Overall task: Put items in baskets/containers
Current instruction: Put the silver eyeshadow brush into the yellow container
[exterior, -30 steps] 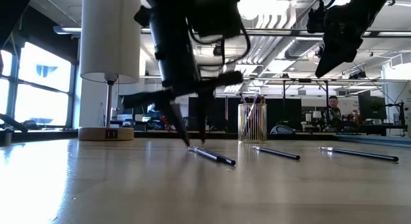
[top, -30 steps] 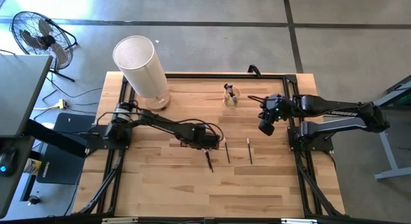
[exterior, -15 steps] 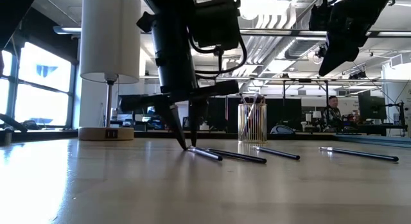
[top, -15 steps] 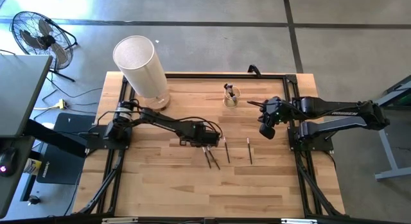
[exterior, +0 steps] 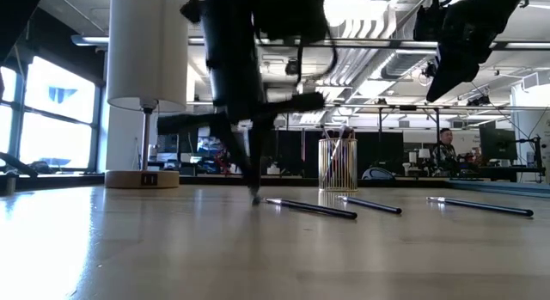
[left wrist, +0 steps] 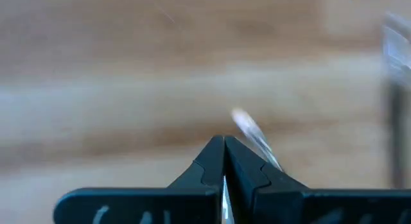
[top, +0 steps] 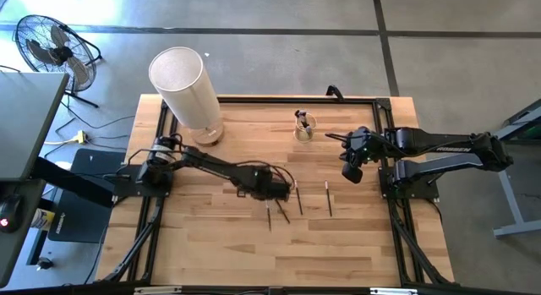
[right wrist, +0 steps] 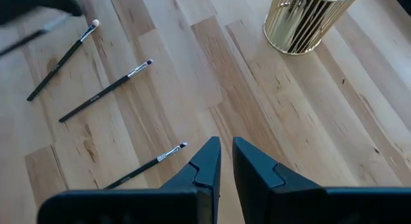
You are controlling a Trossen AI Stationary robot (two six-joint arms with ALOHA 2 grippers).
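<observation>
Now the left tool [top: 269,204] is pinched shut on a makeup brush [top: 270,217] above the bench [top: 211,244]; a thin grip could drop it short of the cup [top: 303,128]. The right tool [top: 350,170] hovers, slightly open, empty.

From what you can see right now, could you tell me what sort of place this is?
Probably a robotics lab in an open-plan office: a wooden workbench carrying two robot arms, a floor fan beside it, and desks with monitors under exposed ceiling ducts beyond.

- metal wire cup [top: 304,126]: gold, upright bars, upright near worktop's far edge, holding several brushes [top: 300,116] bristles-up.
- loose makeup brushes: three flat mid-worktop, roughly parallel [top: 281,210], [top: 299,199], [top: 329,199]; a fourth [top: 269,216] tilted, pinched in left gripper [top: 268,202].
</observation>
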